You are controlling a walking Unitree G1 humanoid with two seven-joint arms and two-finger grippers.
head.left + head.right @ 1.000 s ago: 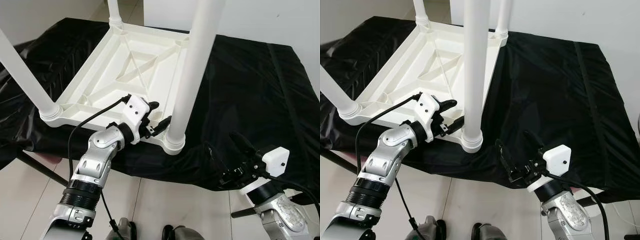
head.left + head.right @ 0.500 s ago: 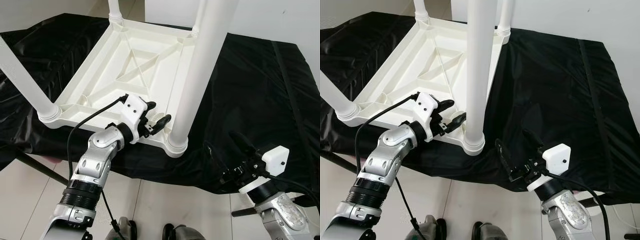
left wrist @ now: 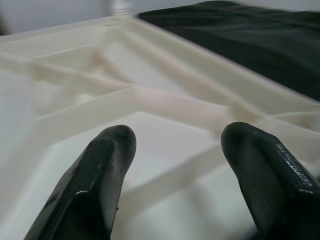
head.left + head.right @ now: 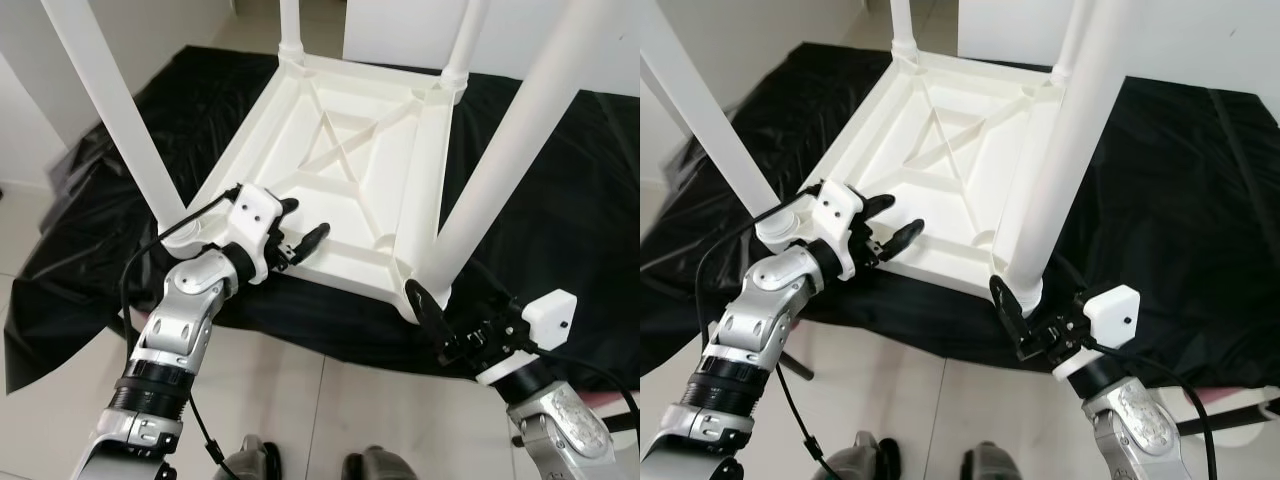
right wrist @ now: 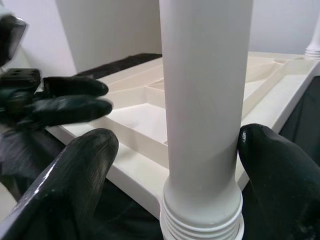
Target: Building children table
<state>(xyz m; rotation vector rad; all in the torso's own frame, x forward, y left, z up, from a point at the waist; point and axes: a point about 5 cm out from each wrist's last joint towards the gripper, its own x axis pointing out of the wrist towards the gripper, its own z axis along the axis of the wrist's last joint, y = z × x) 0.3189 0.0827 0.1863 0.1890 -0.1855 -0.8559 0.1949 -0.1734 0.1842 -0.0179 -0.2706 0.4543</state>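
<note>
Fingers (image 5: 75, 170) of the right gripper (image 4: 1035, 315) stand spread on either side of the near table leg (image 4: 1065, 170), just above its ribbed screw collar; one pad lies against the leg's side, while whether the other touches it cannot be told. That leg rises from the near corner of the white children's table (image 4: 350, 190), which lies upside down on a black cloth (image 4: 560, 180), its ribbed underside with a crossed brace facing up. Three more legs stand at the other corners, and all four run out past the upper edge of the head views, so their ends cannot be seen. At the table's near-left edge the left gripper (image 4: 300, 232) hovers just over the rim with its two fingers (image 3: 95, 175) apart and nothing between them; the left wrist view looks along them at blurred inner ribs. Beneath the cloth's front edge lies pale tiled floor (image 4: 300, 400), and the support under the cloth stays hidden apart from dark bars (image 4: 800, 365) beside both arms.
</note>
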